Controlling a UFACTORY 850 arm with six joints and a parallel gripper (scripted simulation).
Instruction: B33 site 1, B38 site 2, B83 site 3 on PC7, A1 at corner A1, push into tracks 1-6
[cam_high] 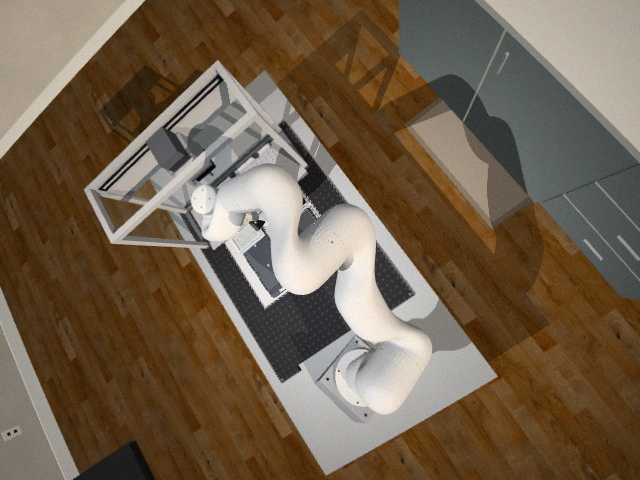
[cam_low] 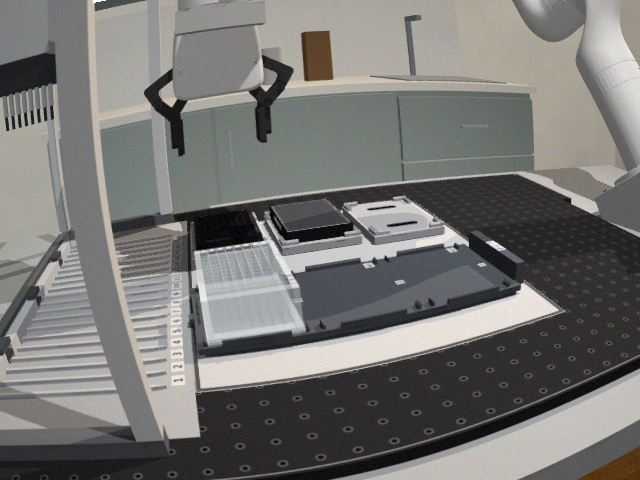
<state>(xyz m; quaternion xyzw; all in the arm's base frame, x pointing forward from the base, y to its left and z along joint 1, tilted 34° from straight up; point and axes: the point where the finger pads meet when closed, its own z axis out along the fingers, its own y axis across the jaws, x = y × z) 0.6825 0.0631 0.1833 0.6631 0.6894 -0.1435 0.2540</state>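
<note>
Your gripper (cam_low: pixel 219 135) hangs high above the far left of the bench (cam_low: pixel 392 413), fingers spread wide and holding nothing. Directly below and a little nearer sits the carrier (cam_low: pixel 392 289) on the white apron (cam_low: pixel 361 356), lying lengthwise with its handle (cam_low: pixel 498 253) at the right end and its left end close to the numbered rails (cam_low: pixel 77 330).

A clear block (cam_low: pixel 245 291) already sits on the carrier's leftmost site, the one farthest from the handle; it appears to be the deep-well block on site 3. The middle site and the site beside the handle are bare.

Beyond the carrier stand three nests in a row. The left nest holds a black plate (cam_low: pixel 224 227), the middle nest a dark flat-topped plate (cam_low: pixel 310 219), and the right nest (cam_low: pixel 395 219) looks vacant.

So you appear to be between placements, with two plates left to load. The next move calls for lowering over one of the remaining plates, squaring the fingers to its sides and closing on it. Which plate is which cannot be read from here, so check by well pattern before committing to a site.
</note>
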